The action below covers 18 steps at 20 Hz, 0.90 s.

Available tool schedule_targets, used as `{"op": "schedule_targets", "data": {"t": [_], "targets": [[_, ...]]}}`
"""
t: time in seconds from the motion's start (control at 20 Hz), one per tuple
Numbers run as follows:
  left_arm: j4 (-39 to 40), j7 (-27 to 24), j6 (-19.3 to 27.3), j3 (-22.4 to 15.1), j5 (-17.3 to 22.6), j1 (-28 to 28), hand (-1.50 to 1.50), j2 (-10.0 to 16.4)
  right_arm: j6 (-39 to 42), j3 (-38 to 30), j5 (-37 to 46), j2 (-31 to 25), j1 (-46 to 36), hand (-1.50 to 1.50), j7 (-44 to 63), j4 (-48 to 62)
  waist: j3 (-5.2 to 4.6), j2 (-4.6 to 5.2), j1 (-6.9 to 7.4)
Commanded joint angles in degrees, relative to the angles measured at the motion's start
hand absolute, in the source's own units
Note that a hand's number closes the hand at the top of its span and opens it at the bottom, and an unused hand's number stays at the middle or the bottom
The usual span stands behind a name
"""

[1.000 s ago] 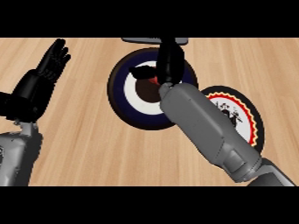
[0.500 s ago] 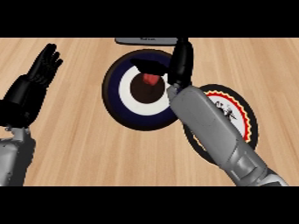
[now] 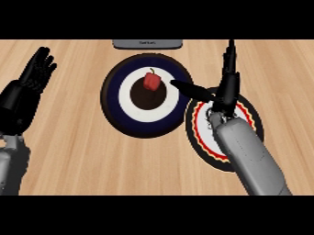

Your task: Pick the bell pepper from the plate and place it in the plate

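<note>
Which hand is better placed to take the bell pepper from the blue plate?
The right hand: it is open beside the blue plate, thumb pointing over its rim toward the bell pepper, forearm above the red-rimmed plate. The left hand rests open at the view's left edge.

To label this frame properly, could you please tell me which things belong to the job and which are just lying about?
Job: bell pepper; blue plate; red-rimmed plate; right hand.
Lying about: grey object at the far edge; left hand, resting.
</note>
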Motion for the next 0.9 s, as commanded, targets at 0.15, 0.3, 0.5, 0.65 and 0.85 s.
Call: {"op": "schedule_targets", "data": {"t": [0.15,0.3,0.5,0.65,0.85], "targets": [[-2.20,-1.37,0.06,-0.05,-1.00,3.31,0.00,-0.91,8.74,-1.83,-1.94,-7.29,15.77,-1.50,-4.55,-13.54,-0.04,-0.20,-0.38],[-1.74,-0.38,-0.26,0.81,-0.25,1.56,0.00,-0.84,14.19,-6.71,-4.55,-10.21,16.89,-1.50,-6.91,-11.15,-0.03,-0.05,-0.14],[-1.83,1.19,-0.04,0.21,-1.48,0.55,0.00,-1.45,16.00,-6.59,-3.23,-8.76,23.32,-1.50,-8.79,-15.78,-0.04,-0.04,-0.06],[-6.02,2.99,-1.98,0.62,0.20,3.54,0.00,-0.26,21.48,-10.18,-6.59,-15.01,28.23,-1.50,-8.55,-20.34,-0.03,-0.19,-0.14],[-3.51,1.23,-0.96,0.29,-1.59,2.09,0.00,-1.88,19.10,-11.09,-1.96,-11.16,28.86,-1.50,-13.46,-15.98,-0.04,-0.02,0.02]]}}
